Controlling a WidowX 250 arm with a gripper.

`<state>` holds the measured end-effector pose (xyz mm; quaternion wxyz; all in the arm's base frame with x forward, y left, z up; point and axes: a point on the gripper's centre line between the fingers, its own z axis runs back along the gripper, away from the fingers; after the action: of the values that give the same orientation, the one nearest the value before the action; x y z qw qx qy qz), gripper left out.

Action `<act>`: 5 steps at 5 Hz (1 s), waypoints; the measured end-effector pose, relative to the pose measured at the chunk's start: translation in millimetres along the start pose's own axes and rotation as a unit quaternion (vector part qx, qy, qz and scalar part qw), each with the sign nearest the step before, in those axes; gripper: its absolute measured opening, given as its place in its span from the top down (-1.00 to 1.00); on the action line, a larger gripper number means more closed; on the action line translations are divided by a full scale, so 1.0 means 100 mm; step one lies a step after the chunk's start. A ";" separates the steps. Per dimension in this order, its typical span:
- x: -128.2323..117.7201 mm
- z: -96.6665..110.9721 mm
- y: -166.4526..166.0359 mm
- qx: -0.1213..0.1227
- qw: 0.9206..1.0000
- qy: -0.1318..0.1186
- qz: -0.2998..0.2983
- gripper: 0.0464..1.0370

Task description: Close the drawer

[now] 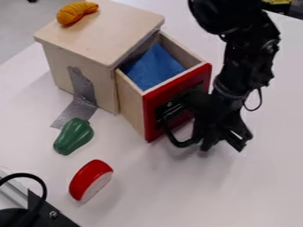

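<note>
The black gripper point(222, 138) hangs low just outside the drawer's red front, at its right, with its fingertips spread apart near the table surface. The drawer point(134, 101) stands pulled out of the wooden box point(81, 56), its inside visible from above. A blue cloth point(153, 68) lies in it. On the red front sits a black handle point(170, 109), partly covered by the gripper. Whether the gripper touches the handle or the front, I cannot tell.
An orange toy point(76, 13) lies on the box top. Silver tape point(75, 111) runs from the box onto the white table point(177, 195). A green pepper point(73, 136) and a red-and-white piece point(90, 179) lie at left. Black equipment point(46, 213) occupies the lower-left corner.
</note>
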<state>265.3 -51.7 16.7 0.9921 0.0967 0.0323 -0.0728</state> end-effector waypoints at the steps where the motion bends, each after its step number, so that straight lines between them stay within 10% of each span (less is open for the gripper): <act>1: -0.04 0.01 -0.01 -0.001 1.000 0.000 -0.002 0.84; 5: 0.59 -0.02 -0.06 -0.068 0.990 -0.032 0.119 0.84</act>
<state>322.5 -65.7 8.6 0.9985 0.0298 -0.0060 0.0450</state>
